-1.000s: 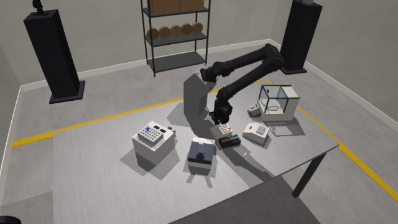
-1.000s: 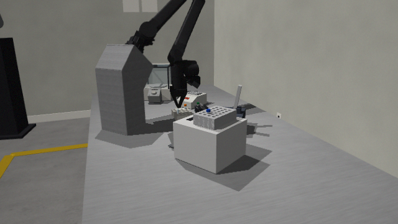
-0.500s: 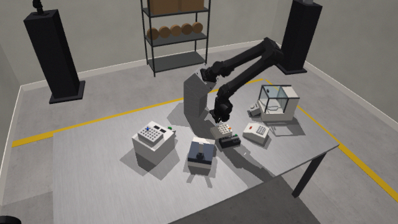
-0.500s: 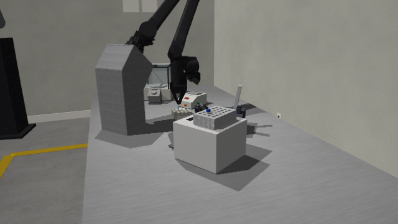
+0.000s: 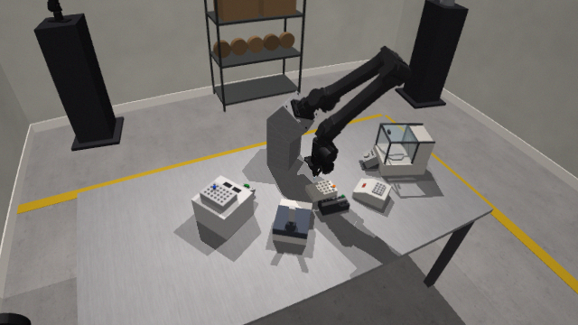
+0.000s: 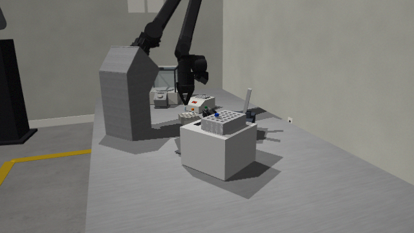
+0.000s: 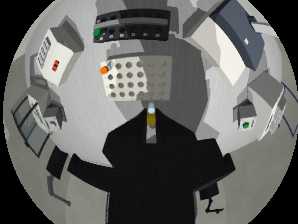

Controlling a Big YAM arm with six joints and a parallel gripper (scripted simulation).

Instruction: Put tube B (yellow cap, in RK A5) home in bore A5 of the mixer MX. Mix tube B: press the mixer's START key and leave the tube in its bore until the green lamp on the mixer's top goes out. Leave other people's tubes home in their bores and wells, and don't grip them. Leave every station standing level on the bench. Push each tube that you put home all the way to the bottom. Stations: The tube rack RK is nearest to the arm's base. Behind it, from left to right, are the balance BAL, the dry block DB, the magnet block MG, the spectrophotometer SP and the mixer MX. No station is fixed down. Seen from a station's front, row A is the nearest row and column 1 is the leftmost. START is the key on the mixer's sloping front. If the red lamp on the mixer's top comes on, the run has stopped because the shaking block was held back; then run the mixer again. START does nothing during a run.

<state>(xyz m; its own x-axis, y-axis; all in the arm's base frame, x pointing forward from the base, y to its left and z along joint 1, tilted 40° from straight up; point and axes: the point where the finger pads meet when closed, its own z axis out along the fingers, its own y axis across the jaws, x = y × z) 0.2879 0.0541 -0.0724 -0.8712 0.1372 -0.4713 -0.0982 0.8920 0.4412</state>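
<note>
My gripper [image 5: 316,172] points straight down over the end of the white tube rack RK [image 5: 322,189] nearest the arm's base. It is shut on tube B [image 7: 152,119], whose yellow cap shows between the fingers in the wrist view. I cannot tell whether the tube's lower end is clear of its bore. The gripper also shows in the exterior view [image 6: 185,103], just above the rack [image 6: 189,117]. The mixer MX [image 5: 222,205] stands well to the left, with a blue-capped tube [image 5: 214,185] in its block. The mixer is nearest the camera in the exterior view [image 6: 218,142].
An orange-capped tube [image 5: 333,184] stands in the rack. Close behind the rack is the black magnet block [image 5: 333,205], with the dry block [image 5: 371,191], balance [image 5: 402,149] and spectrophotometer [image 5: 292,222] around it. A tall grey tower [image 5: 282,140] stands by the arm.
</note>
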